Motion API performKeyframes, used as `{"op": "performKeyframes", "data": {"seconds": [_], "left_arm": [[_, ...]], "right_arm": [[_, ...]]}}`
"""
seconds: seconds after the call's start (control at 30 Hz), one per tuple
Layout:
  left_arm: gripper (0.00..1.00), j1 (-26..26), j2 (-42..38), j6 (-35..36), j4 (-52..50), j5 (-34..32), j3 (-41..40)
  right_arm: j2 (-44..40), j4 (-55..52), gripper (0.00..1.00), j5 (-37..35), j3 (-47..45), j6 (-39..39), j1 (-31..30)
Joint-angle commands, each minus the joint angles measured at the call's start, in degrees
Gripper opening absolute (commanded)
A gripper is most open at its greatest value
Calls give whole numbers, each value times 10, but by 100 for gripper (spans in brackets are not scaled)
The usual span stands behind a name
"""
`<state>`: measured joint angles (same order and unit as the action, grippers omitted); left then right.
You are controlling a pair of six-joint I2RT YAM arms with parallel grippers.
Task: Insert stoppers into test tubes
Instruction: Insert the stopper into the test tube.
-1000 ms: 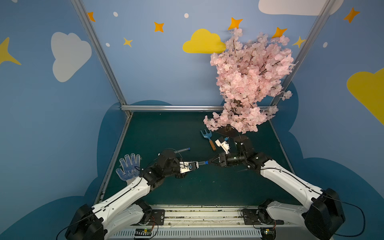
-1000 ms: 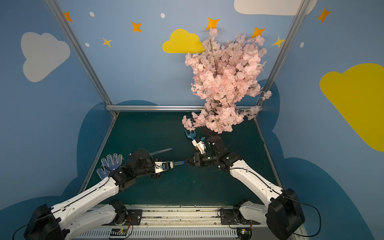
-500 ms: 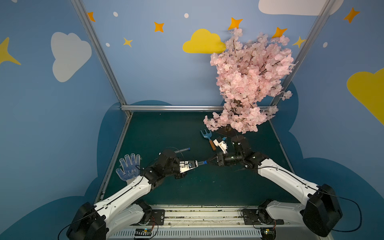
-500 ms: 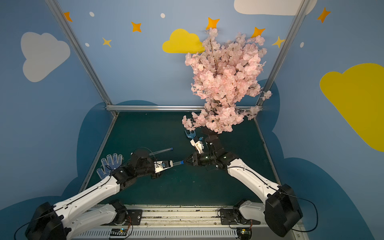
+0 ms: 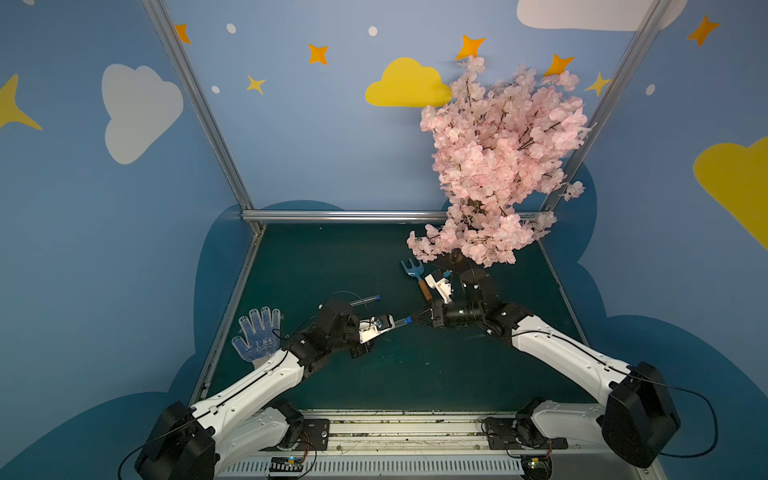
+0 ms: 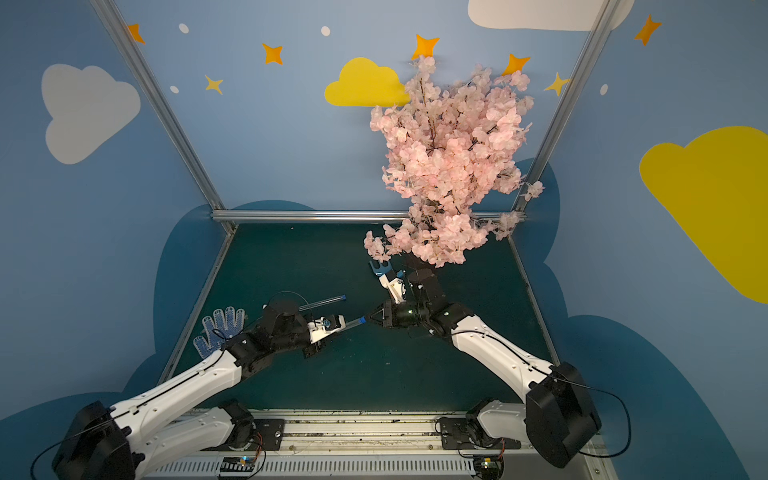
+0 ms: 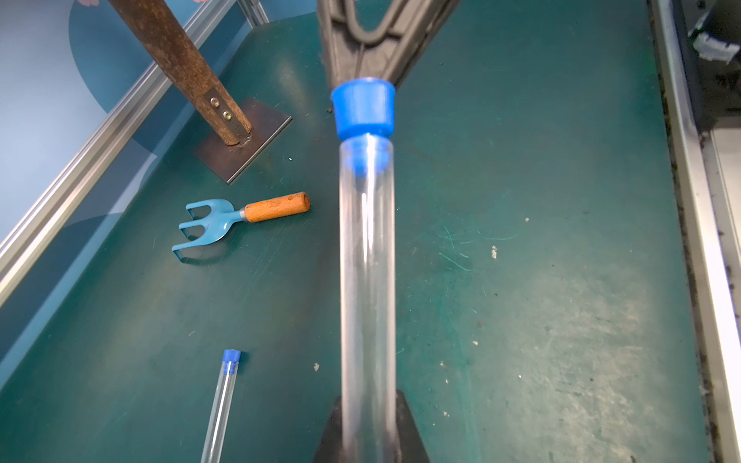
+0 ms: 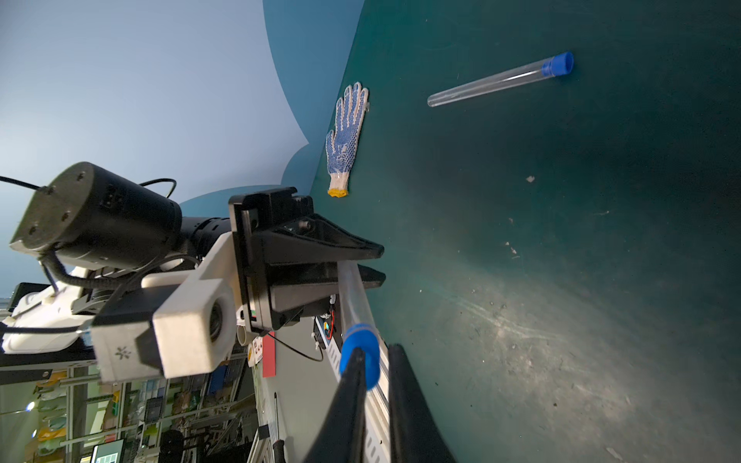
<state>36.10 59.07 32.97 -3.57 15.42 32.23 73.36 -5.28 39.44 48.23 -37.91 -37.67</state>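
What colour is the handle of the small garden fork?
Orange. The garden fork shows best in the left wrist view.

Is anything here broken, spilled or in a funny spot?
Nothing looks broken or spilled. A dotted work glove at the green mat's left edge and a garden fork by the tree's rusty base seem odd for lab work. The mat is scratched and speckled with crumbs.

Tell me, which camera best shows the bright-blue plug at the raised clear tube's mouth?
The left wrist view: the bright-blue tapered plug sits central, its tip inside the slender clear tube. The right wrist view shows it partly behind the right tool. In both top views, only a blue speck.
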Motion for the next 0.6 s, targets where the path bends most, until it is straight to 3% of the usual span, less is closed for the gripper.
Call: {"op": "performKeyframes", "data": {"seconds": [0.0, 0.57], "left_arm": [[2, 19, -6, -32, 185, 86, 31], [2, -9, -27, -106, 259, 60, 6]], "right_arm": [[21, 14, 14, 46, -5, -4, -43], [1, 8, 13, 35, -26, -3, -40]]}}
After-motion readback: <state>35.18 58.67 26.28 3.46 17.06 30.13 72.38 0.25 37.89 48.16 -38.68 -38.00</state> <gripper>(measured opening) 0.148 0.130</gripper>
